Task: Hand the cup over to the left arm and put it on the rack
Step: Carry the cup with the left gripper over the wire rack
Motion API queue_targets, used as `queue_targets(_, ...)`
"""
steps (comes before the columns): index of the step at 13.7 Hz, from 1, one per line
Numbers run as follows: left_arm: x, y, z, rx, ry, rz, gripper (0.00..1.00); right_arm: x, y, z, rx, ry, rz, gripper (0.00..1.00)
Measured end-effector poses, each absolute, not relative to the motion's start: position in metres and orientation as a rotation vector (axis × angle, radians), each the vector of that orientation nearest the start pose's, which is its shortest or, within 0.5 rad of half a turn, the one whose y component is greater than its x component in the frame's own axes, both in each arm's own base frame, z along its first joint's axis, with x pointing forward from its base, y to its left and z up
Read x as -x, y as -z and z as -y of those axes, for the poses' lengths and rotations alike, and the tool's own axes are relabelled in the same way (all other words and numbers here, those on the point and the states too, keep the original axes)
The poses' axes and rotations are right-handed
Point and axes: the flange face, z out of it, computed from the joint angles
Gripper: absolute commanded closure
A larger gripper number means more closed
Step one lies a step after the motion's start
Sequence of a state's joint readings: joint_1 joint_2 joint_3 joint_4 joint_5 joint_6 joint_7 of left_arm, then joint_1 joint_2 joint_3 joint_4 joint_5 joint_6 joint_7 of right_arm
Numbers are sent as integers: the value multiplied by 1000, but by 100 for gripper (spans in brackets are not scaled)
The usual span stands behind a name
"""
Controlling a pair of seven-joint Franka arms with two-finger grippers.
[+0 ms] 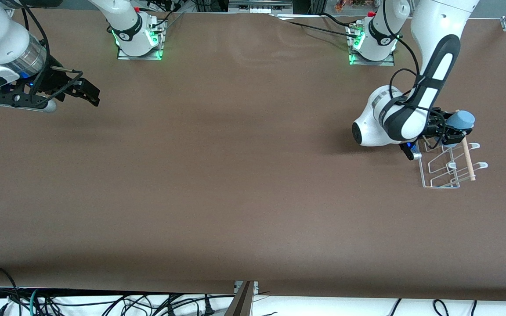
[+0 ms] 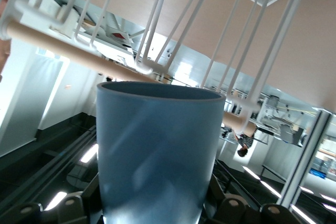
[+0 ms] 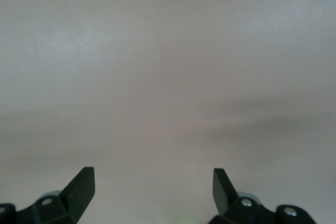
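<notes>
Front view: the left gripper holds the light-blue cup over the end of the rack that lies farther from the front camera, its fingers clamped on the cup's body. The cup lies tilted, pointing toward the left arm's end of the table, and appears just beside the wooden dowel bar that runs along the rack; whether cup and dowel touch cannot be told. The rack, of white wire and wood, stands on the brown table toward the left arm's end. Left wrist view: the cup fills the middle of the frame, held at its lower part, with the white wire hooks and the dowel bar of the rack close past its end. The right gripper waits over the table's right-arm end, well apart from the rack. Right wrist view: its fingers stand wide, nothing between them, over bare table surface.
</notes>
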State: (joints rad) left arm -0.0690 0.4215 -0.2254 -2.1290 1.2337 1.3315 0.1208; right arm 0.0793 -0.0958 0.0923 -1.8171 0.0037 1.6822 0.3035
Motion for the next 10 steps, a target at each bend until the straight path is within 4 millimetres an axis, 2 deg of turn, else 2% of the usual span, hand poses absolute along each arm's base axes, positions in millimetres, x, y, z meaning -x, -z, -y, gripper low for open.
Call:
queue_targets(2, -493, -227, 25, 1509, -973, -857, 100, -519, -569, -95, 3149, -60, -203, 1)
queue_targets(3, -492, -226, 24, 1510, -972, -857, 79, -519, -569, -95, 3150, -61, -201, 1)
queue_targets(5, -492, -225, 25, 1512, -968, -859, 75, -518, -569, -96, 3151, -67, -198, 1)
queue_targets(6, -492, -225, 25, 1512, -967, -859, 68, -518, -569, -96, 3151, -66, -195, 1)
queue_targets(7, -492, -225, 25, 1512, -966, -860, 28, -518, -570, -96, 3152, -67, -184, 1)
queue_targets(8, -492, -225, 25, 1513, -964, -861, 0, -517, -571, -96, 3154, -79, -169, 1)
queue_targets(10, -493, -225, 25, 1512, -960, -860, 0, -515, -577, -96, 3156, -90, -145, 1)
